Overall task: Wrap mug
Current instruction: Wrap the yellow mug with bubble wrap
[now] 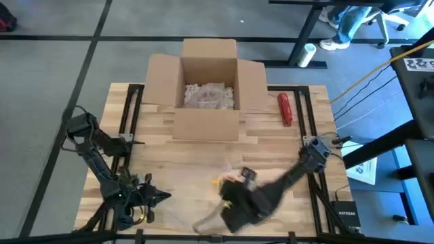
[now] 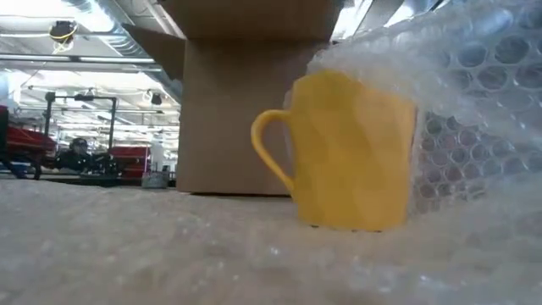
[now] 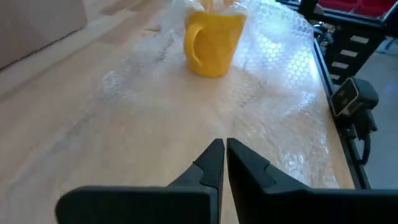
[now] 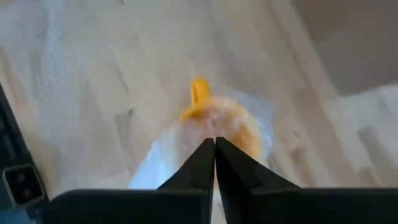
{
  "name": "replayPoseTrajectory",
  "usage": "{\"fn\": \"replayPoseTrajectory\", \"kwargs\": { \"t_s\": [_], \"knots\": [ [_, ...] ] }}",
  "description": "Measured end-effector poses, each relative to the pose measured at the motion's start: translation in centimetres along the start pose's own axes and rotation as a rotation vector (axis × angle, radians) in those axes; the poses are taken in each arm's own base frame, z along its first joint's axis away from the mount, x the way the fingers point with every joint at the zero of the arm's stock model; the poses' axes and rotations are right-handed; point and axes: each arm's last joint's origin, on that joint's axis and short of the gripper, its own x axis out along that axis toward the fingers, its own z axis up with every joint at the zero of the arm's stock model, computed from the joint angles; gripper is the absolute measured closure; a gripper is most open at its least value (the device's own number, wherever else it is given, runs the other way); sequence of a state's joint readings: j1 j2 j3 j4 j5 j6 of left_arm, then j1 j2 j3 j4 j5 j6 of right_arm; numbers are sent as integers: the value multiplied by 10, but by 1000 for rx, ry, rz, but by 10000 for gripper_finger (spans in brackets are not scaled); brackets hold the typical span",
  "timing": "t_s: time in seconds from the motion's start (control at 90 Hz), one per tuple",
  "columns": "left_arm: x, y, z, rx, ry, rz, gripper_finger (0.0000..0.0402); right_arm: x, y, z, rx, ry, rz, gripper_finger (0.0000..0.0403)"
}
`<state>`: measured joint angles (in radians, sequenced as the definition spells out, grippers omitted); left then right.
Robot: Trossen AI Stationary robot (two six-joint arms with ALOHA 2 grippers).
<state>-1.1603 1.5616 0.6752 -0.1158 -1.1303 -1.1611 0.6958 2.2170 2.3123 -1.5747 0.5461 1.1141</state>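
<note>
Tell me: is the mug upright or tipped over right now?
Upright. The yellow mug stands on its base on the bubble wrap, handle out to the side, with wrap draped over its far side.

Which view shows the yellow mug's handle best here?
The low view: the handle stands out in clear profile beside the bubble wrap. The left wrist view shows it smaller, the right wrist view edge-on, and the high view barely shows the mug.

Both tools pinched closed: left [image 3: 224,148], right [image 4: 214,144].
</note>
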Motion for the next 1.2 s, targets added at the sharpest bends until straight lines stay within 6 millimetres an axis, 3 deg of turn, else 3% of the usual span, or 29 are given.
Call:
{"fn": "replayPoseTrajectory", "kwargs": {
  "t_s": [0.111, 0.222, 0.356, 0.456, 0.522, 0.656, 1.0, 1.2],
  "knots": [
    [-5, 4, -7, -29, -5, -12, 400, -26, 20, -48, 45, -114, 23, 403],
    [-10, 5, -10, -22, -8, -26, 400, -38, 31, -106, 160, -155, 33, 403],
    [-12, 4, -11, 20, -8, -41, 400, -30, 33, -171, 329, -201, 12, 403],
    [-4, 8, -14, 28, 18, -56, 400, -15, 32, -205, 392, -314, 51, 403],
    [5, 14, -16, 12, 58, -91, 401, -2, 32, -211, 418, -303, 88, 403],
    [24, 33, -16, -23, 57, -209, 401, 24, 13, -210, 436, -391, 117, 403],
    [47, 120, -5, -41, -41, -401, 401, 80, -79, -234, 546, -445, 307, 403],
    [58, 138, -1, 68, -34, -418, 402, 97, -116, -242, 596, -451, 432, 403]
  ]
}}
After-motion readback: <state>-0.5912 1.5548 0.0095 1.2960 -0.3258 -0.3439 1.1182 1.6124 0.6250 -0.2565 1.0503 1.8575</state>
